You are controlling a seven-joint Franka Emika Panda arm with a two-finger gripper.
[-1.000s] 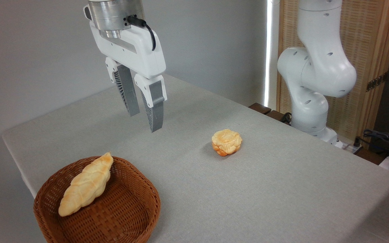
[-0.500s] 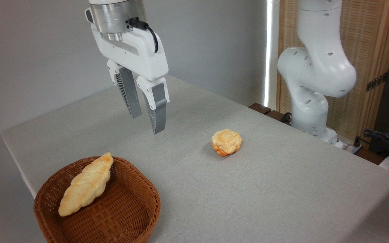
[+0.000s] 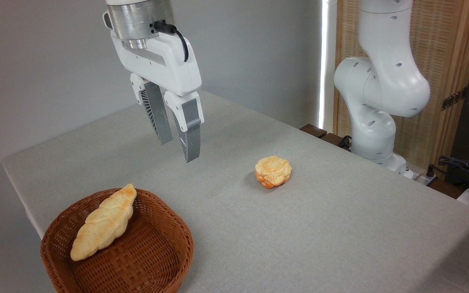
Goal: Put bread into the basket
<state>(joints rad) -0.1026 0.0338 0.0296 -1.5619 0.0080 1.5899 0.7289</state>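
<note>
I see the bread (image 3: 103, 223) lying in the basket (image 3: 153, 260) at the near left corner of the bench (image 3: 340, 228), its upper pointed end resting on the back rim and its lower end down against the left wall. It sits well below and to the left of my gripper (image 3: 176, 150), with clear air between them. The gripper hangs empty above the bench, behind the basket; its two grey fingers (image 3: 189, 134) point down, tilted slightly, with a wide gap between them, holding nothing. The white hand and metal wrist come in from the top edge, and the arm's base (image 3: 375, 134) stands off the far right side of the bench. I count one bread, one basket, one gripper, and one small round orange-brown bun (image 3: 273, 171) sitting alone on the bench, right of the gripper tips and well apart from the basket.
</note>
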